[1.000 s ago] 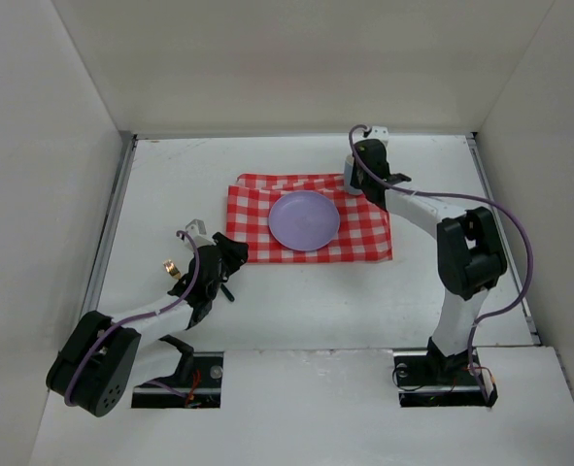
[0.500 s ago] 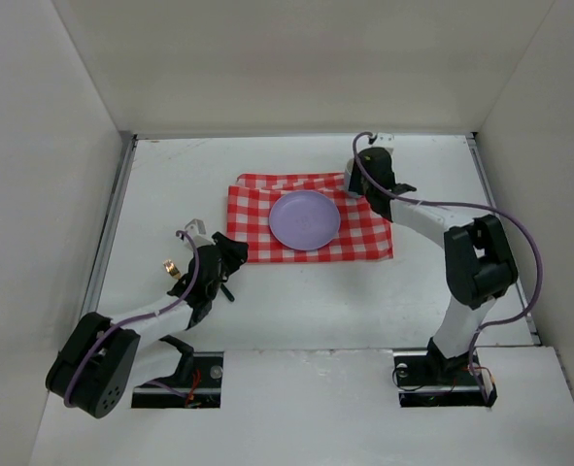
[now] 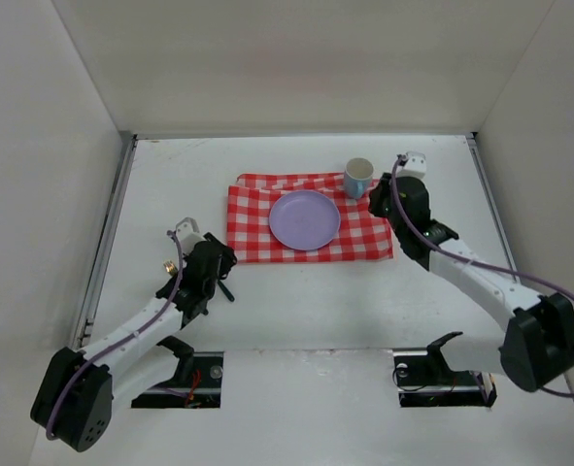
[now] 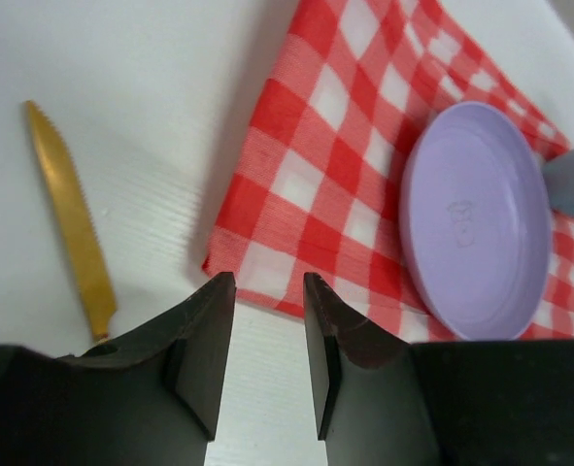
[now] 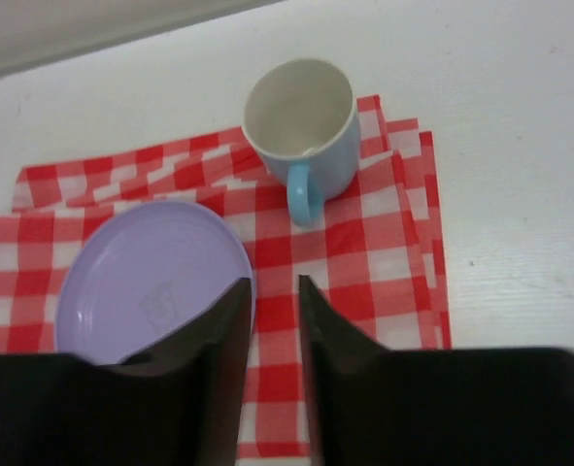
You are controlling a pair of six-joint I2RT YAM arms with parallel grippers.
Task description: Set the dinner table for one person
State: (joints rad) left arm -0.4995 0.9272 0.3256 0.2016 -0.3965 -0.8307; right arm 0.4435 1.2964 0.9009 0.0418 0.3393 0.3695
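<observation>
Held left jaws and right jaws narrowly apart, empty. Risked skidding knife (image 4: 68, 218) or rucking cloth (image 4: 316, 194) through a shallow left pinch.

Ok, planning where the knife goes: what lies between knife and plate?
Beside the knife, bare table, then checked cloth up to the plate; the left wrist view shows it.

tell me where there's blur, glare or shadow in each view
Top external: even light, no glare. Left wrist: checked cloth casts a soft shadow along its left edge; dark fingers look soft. Right wrist: mug is fairly sharp, near fingers blurred.
</observation>
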